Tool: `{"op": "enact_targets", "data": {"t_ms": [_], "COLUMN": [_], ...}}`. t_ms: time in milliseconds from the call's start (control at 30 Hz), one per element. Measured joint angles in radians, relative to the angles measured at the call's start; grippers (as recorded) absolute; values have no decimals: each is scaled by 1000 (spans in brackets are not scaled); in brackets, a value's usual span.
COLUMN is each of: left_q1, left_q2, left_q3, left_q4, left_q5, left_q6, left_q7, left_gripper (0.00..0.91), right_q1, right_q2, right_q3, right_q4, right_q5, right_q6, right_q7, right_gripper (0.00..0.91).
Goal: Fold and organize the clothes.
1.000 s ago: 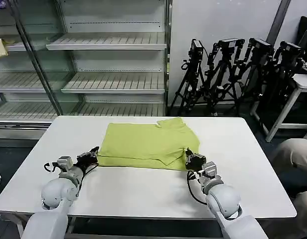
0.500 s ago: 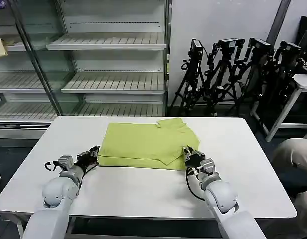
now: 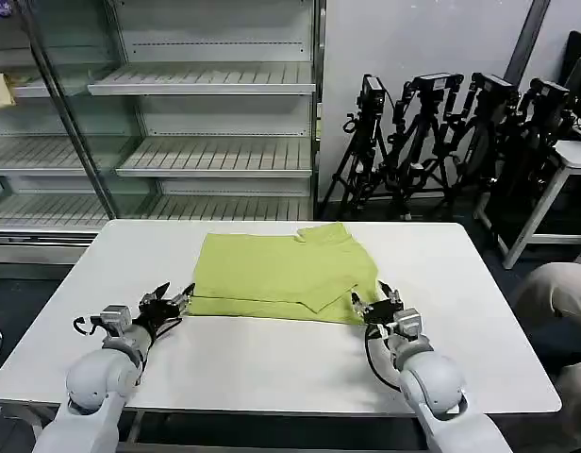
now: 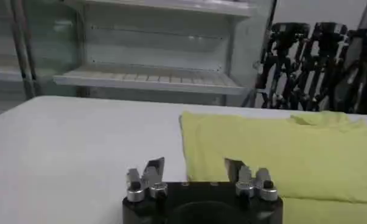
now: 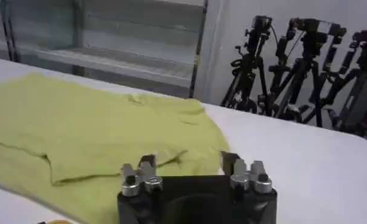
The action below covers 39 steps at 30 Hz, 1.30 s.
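Note:
The clothes are one lime yellow-green T-shirt point(image 3: 281, 272), lying folded into a wide rectangle at the middle of the white table point(image 3: 272, 363), with a sleeve flap turned over at its far right. My left gripper point(image 3: 174, 300) is open just off the shirt's near left corner, nothing between its fingers. My right gripper point(image 3: 374, 302) is open at the near right corner, also holding nothing. In the left wrist view the shirt point(image 4: 280, 152) lies ahead of the open gripper point(image 4: 193, 167). In the right wrist view the shirt point(image 5: 98, 122) spreads under and beyond the open gripper point(image 5: 188, 161).
Empty metal shelving point(image 3: 206, 151) stands behind the table. A cluster of black camera tripods point(image 3: 441, 132) fills the back right, with a small white table point(image 3: 569, 160) beside them. Bare tabletop lies on both sides of the shirt and along the near edge.
Both grippers were closed at the shirt's near corners; now both are open. They have drawn back slightly toward me, and the shirt's near edge lies flat.

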Motion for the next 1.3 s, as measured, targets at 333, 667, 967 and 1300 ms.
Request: {"op": "enact_targets", "data": {"t_ms": [333, 667, 967, 1300], "left_q1": [53, 76, 84, 109], "left_q2": [-2, -9, -14, -24], "left_q3": [1, 4, 10, 4], "left_q4": [-30, -39, -49, -74], "left_q5": [32, 53, 72, 79], "left_q6": [30, 41, 45, 47], "left_q7": [-12, -10, -9, -6], "left_gripper": [10, 10, 10, 10], "right_q1": [-47, -65, -71, -113], "right_q2": [-13, -16, -18, -36], "right_q3": [15, 25, 29, 48], "right_q4": [19, 26, 31, 77], "right_q5": [23, 52, 58, 62], "right_q6": [-25, -31, -36, -41], "right_q7": [-5, -10, -13, -25], "right_gripper": [0, 0, 0, 0]}}
